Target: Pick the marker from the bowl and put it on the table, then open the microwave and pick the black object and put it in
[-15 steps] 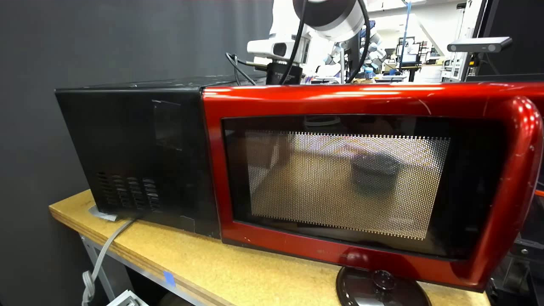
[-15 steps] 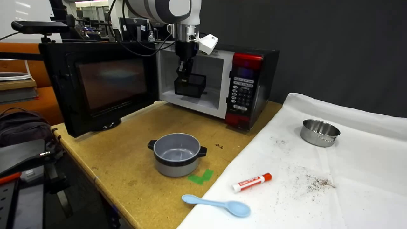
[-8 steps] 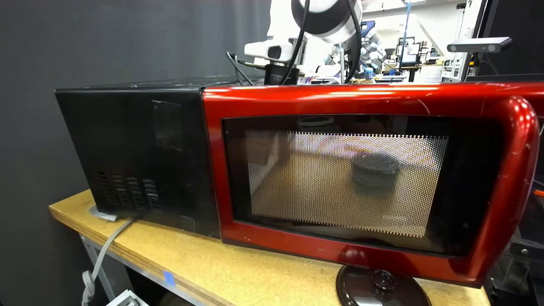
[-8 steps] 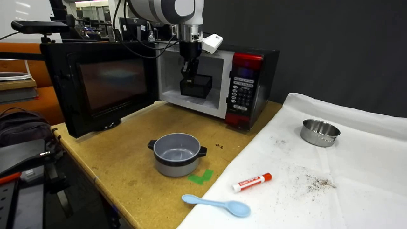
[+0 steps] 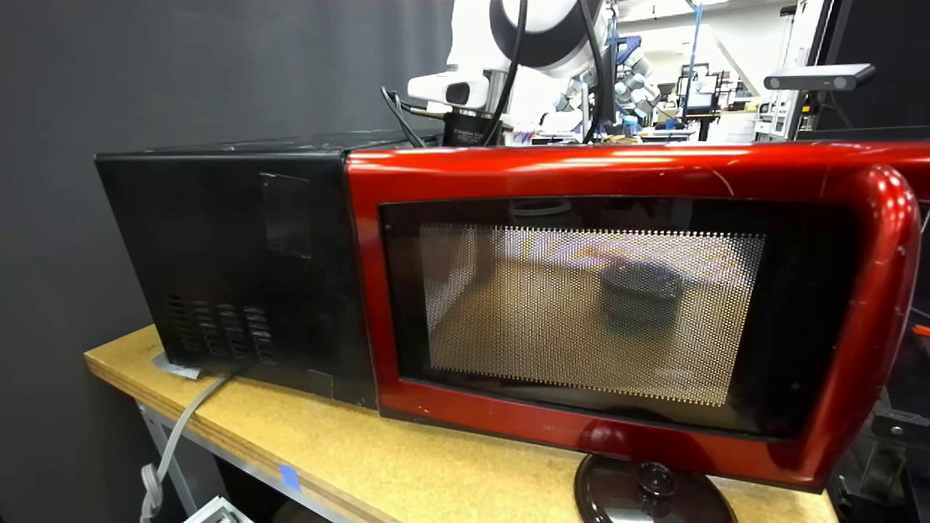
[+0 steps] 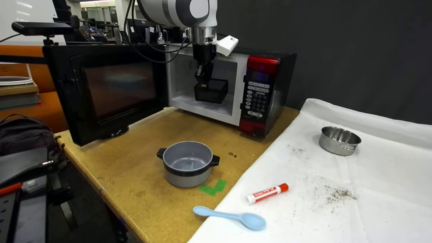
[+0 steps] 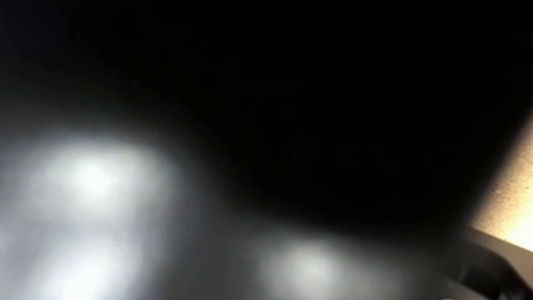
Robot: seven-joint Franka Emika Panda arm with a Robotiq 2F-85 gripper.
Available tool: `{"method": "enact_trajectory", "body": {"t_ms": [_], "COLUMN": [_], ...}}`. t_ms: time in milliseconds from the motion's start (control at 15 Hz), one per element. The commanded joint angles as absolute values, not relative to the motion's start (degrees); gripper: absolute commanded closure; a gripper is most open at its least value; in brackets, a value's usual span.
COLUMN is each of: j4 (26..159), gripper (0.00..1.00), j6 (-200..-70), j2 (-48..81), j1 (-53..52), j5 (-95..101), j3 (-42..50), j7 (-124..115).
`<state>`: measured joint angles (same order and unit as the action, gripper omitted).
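Claw (image 6: 204, 86) grips blk rect. box (image 6: 213, 94) – at open glossy-red m'wave (image 6: 240, 84).

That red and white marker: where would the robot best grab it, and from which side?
Probably by the middle of the marker, from straight above, pinching across its narrow width. It lies on its side on the white sheet, long and slim, so a hold near the middle should keep it balanced.
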<state>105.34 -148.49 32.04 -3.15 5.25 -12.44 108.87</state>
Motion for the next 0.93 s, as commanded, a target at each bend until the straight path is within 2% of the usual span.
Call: {"method": "enact_trajectory", "body": {"t_ms": [0,67,133,200,333,867], "j4": [102.6,102.6,102.6,102.6,102.6,102.5], "gripper": [1.0,1.0,0.94,0.72,0.61,0.04], "j6": [-148.2,-148.1,-148.0,-147.6,-147.5,-147.4], "j2": [34.0,34.0,34.0,34.0,34.0,34.1], "j1": [-3.8,-3.7,-3.7,-3.5,-3.3,-3.3], "j5": [6.2,6.1,6.0,5.8,5.5,5.2], "j3": [-12.1,-12.2,-12.3,-12.6,-12.8,-12.9], "j7": [107.4,107.5,107.6,108.0,108.2,107.9]}}
